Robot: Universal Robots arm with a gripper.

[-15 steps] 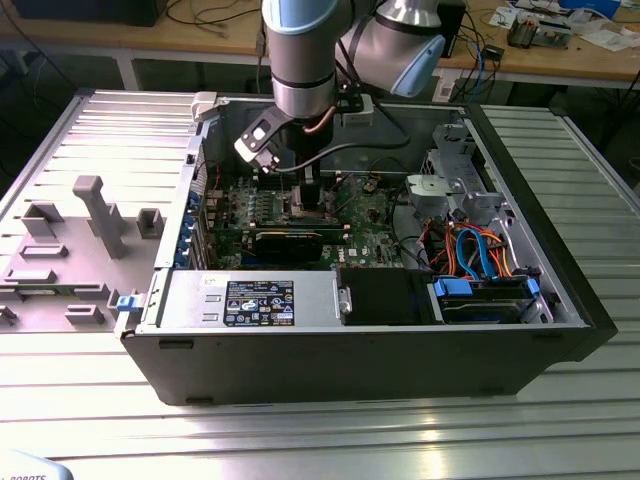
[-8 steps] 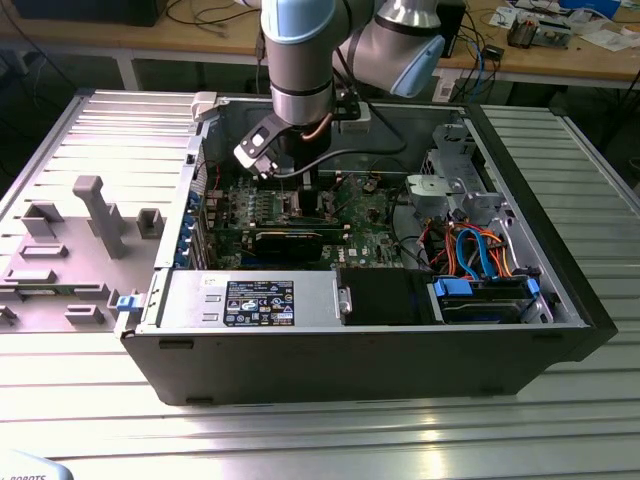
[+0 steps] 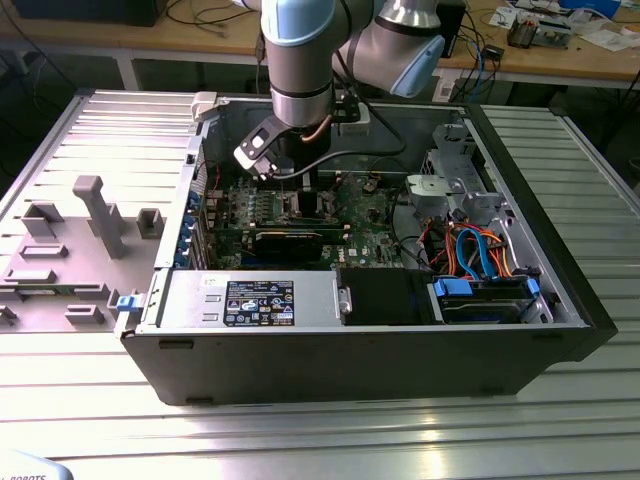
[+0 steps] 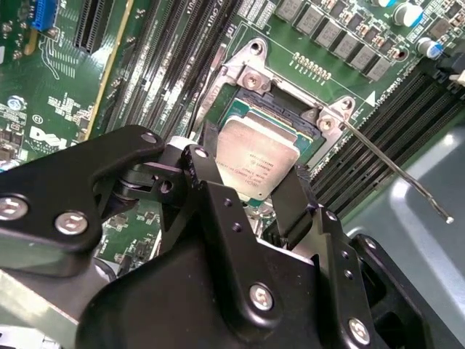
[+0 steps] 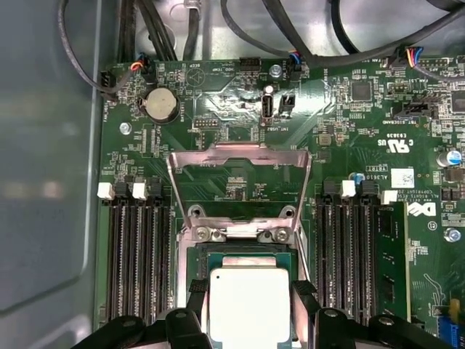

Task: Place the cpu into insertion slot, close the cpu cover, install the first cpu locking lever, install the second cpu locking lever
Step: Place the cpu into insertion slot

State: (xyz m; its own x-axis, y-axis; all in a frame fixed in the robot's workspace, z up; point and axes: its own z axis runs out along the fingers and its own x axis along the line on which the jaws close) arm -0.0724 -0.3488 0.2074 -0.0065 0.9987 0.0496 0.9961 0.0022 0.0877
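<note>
My gripper (image 4: pixel 251 174) is shut on the cpu (image 4: pixel 258 161), a flat silver square pinched between two black fingers (image 4: pixel 290 196). The chip hangs slightly tilted just over the insertion slot (image 4: pixel 280 116), a dark-framed square socket on the green motherboard. In the first wrist view the cpu (image 5: pixel 247 302) covers the near part of the insertion slot (image 5: pixel 247 256). The cpu cover (image 5: pixel 240 156) stands swung open on its hinge at the far side of the socket. A thin metal locking lever (image 4: pixel 396 167) sticks out sideways from the socket corner. In the exterior view the gripper (image 3: pixel 300 182) reaches down into the open case.
Long black memory slots (image 5: pixel 138 254) flank the socket on both sides. A black expansion card (image 3: pixel 285 240), a power supply (image 3: pixel 250 300) and a drive cage with blue and orange cables (image 3: pixel 480 260) crowd the case (image 3: pixel 330 360). Grey fixtures (image 3: pixel 100 215) stand at the exterior view's left.
</note>
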